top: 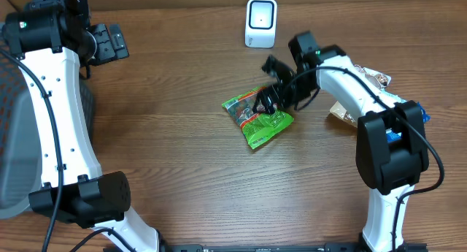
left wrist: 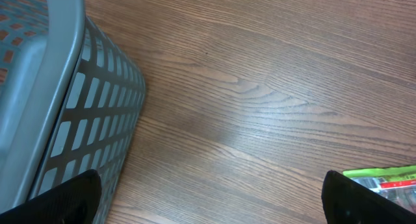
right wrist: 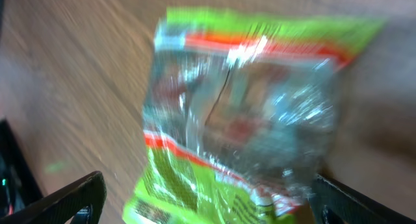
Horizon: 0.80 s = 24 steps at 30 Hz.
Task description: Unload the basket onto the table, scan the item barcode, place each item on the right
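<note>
We judge the scan not yet done: the packet lies mid-table, short of the scanner at the rear edge, under the spread right gripper, while the left gripper hangs spread beside the basket.

Left end effector and right end effector gape wide.

1 green packet, 1 scanner, 1 basket, maybe 3 pouches.

Grey slotted basket on left, wood-grain table, other snack pkts far right.
</note>
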### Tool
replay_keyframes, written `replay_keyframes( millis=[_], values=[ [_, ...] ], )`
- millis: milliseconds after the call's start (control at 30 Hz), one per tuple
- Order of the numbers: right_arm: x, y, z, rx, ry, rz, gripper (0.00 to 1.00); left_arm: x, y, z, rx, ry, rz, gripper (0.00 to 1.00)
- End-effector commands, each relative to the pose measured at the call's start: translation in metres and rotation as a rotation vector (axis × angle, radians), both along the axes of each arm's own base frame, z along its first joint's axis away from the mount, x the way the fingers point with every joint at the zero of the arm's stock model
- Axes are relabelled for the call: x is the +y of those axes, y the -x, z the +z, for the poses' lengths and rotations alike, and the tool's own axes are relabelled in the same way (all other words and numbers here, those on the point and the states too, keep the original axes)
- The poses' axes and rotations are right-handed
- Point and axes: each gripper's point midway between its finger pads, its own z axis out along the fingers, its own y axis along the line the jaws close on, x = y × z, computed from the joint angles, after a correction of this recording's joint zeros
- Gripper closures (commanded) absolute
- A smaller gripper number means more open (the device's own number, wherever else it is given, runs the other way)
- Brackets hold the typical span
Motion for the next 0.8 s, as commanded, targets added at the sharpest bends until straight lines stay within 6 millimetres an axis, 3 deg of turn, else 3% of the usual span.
replay_keyframes(
  millis=[0, 100, 333, 767],
  values=[
    [0.018, -0.011, 0.028, -0.089, -0.006, 0.010, 0.00, -0.003, -0.003, -0.002, 0.007, -0.006, -0.025, 0.00],
    [0.026, -0.006, 0.011, -0.108, 0.096, 0.022, 0.00, -0.003, -0.003, -0.002, 0.007, -0.006, -0.025, 0.00],
    [0.005, -0.012, -0.042, -0.176, 0.482, -0.066, 0.00, -0.003, -0.003, -0.002, 0.007, -0.006, -0.025, 0.00],
    [-0.029, -0.009, -0.088, -0.113, 0.621, -0.066, 0.00, -0.003, -0.003, -0.002, 0.007, -0.006, -0.025, 0.00]
  ],
)
